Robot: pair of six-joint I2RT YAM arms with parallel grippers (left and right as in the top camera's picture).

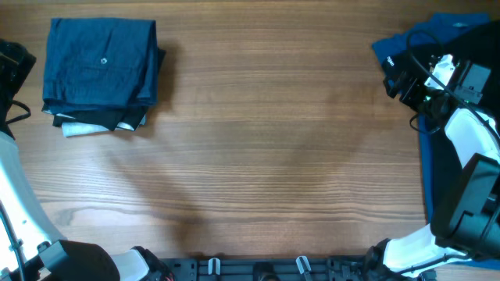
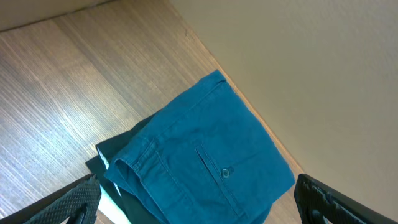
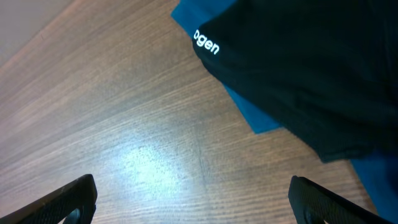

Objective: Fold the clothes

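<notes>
Fingers of R gripper gaped wide, empty, over bare table, near black garment lying on blue cloth. L gripper likewise spread, empty, above folded navy stack at far left. Cloth looked soft, light, limp; prob. best pinched at a hem corner.

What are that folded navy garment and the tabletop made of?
The folded navy garment looks like matte woven cotton, perhaps twill: stitched seams and a small button. The table looks like wood or wood-print laminate: straight grain, slight sheen; which, I cannot tell.
</notes>
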